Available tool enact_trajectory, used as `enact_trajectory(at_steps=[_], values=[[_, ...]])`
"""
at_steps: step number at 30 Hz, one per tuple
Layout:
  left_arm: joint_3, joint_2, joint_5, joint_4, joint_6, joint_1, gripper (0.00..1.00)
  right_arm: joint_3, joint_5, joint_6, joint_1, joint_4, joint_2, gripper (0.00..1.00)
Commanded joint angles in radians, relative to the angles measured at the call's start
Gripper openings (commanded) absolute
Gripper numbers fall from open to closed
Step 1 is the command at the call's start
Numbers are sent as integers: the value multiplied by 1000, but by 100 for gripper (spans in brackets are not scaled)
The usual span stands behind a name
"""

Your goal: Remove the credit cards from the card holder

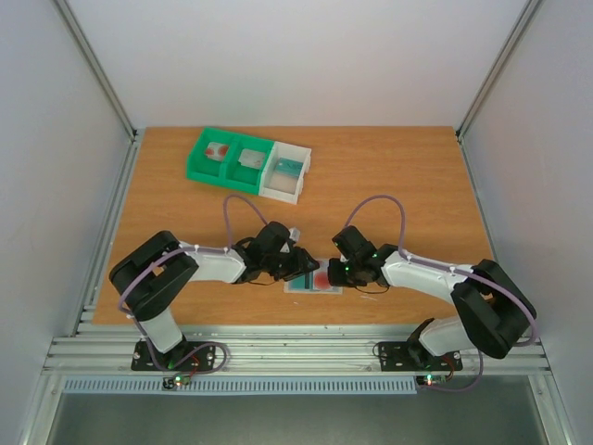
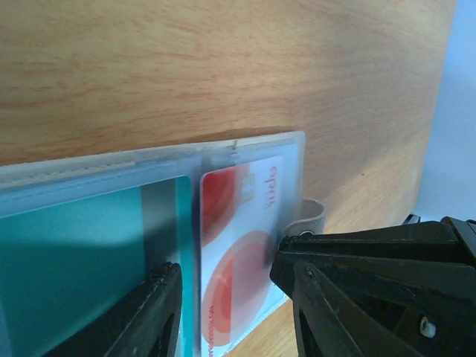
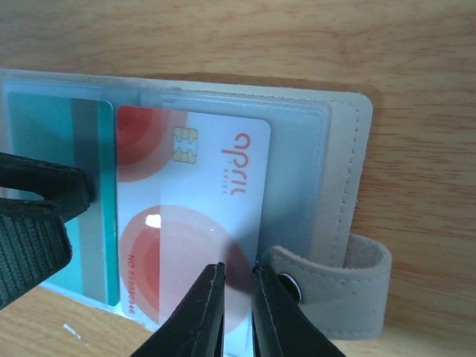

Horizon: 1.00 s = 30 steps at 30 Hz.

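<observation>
Right tool (image 3: 238, 271), jaws almost together, at white card (image 3: 193, 201)'s near edge; left tool (image 2: 223, 266) spread.

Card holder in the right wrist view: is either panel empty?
No, a teal card sits in one panel of the card holder and a white-and-red card in the other.

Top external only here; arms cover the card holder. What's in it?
Observer: The card holder holds two cards: a teal card in one panel, a white card with red circles in the other.
Operator: Right end effector?
Observer: Fingertips almost together at the white card's edge, beside the strap tab. Grip unclear.
Operator: Left end effector?
Observer: Open, one finger on each side of the white card.
</observation>
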Motion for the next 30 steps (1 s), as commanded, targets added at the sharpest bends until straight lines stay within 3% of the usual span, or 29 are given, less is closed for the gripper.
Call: enact_trajectory(at_steps=[1,8,13,21,30], values=[[-13,33,-3,67,2,3,42,-21,1,-11,-2,34,26,14],[-2,77,27,100,-9,2,40,-37,6,-9,-3,41,35,13],[-20,113,59,195,-52,3,30,-41,2,-8,-2,49,48,13],[-38,120,81,241,-71,6,1,-46,3,-1,-3,53,45,13],[-79,27,26,178,-58,25,1,-41,9,-3,-2,43,44,13]])
